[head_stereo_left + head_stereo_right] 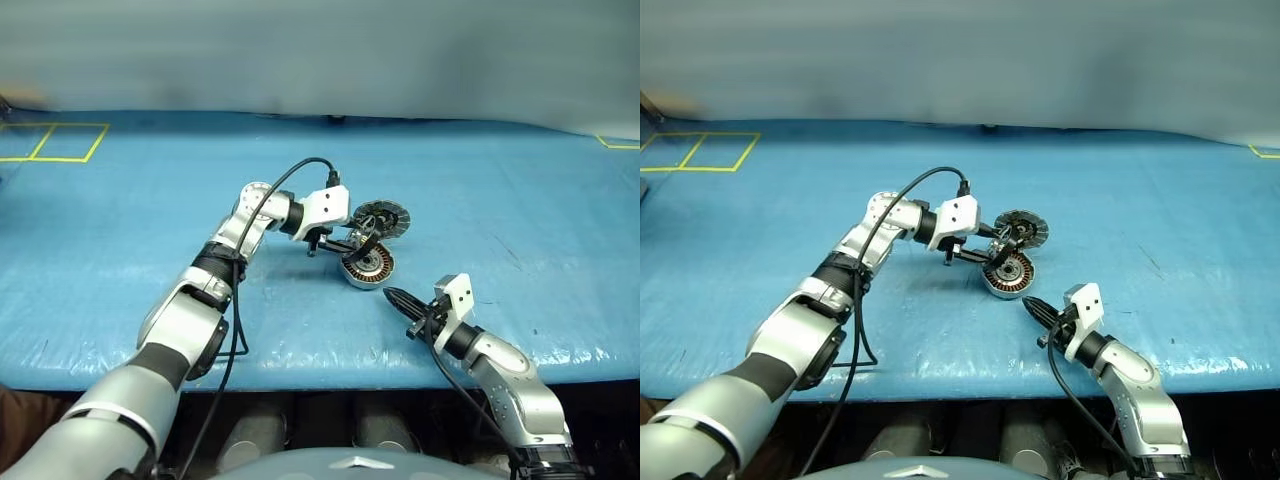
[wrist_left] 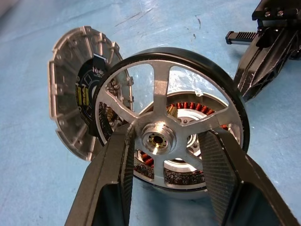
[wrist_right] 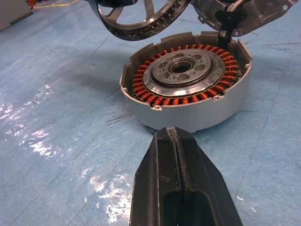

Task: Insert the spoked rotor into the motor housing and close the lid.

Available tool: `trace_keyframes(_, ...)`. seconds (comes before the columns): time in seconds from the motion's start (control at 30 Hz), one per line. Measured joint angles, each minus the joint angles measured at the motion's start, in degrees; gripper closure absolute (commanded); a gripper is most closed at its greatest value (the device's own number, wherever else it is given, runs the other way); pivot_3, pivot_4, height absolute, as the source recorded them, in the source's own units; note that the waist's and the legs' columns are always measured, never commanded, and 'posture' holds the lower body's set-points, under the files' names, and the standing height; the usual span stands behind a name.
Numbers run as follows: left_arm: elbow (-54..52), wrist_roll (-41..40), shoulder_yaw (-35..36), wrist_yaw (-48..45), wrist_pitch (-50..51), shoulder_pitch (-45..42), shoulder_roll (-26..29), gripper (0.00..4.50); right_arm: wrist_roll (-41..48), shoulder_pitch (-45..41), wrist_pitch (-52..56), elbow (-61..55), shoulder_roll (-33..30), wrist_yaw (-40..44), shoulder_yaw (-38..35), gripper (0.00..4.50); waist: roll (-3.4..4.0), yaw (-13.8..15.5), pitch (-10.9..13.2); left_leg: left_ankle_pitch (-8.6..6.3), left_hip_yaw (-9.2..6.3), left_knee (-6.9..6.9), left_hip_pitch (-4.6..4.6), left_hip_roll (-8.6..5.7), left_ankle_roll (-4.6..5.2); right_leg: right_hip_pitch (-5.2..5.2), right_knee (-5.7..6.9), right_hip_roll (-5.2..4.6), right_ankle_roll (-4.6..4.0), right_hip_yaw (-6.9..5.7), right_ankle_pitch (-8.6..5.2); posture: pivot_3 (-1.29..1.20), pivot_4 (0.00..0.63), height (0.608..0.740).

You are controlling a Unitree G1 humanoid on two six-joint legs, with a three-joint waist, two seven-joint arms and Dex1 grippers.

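Observation:
My left gripper (image 2: 167,141) is shut on the spoked rotor (image 2: 160,89), its two black fingers clamped on the spokes beside the hub. It holds the black-rimmed wheel tilted just above the motor housing (image 3: 188,82), a silver cup with copper windings around a central hub. The lid (image 2: 70,103) stands open at the housing's far edge, with its segmented inner face showing. On the near right side of the housing (image 1: 368,266) my right gripper (image 1: 398,300) is shut with nothing in it, its tip a short way off the housing wall.
Everything sits on a blue sheet (image 1: 520,230) covering the table, whose front edge runs just below my right gripper. Yellow tape squares (image 1: 60,140) mark the far left. A black cable (image 1: 290,175) loops over my left wrist.

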Motion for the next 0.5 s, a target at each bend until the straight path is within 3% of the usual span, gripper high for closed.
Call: trace_keyframes(0.5, 5.6, 4.4, -1.6, 1.6, -4.6, -1.5, -1.4, 2.79, -0.1, 1.1, -0.9, 0.0, 0.2, -1.6, 0.0, 4.50, 0.00, 0.0, 0.0, 0.01, 0.00, -0.01, 0.00, 0.00, 0.02, 0.00, -0.01, 0.01, 0.00, 0.00, 0.00, 0.00, 0.150, 0.740)
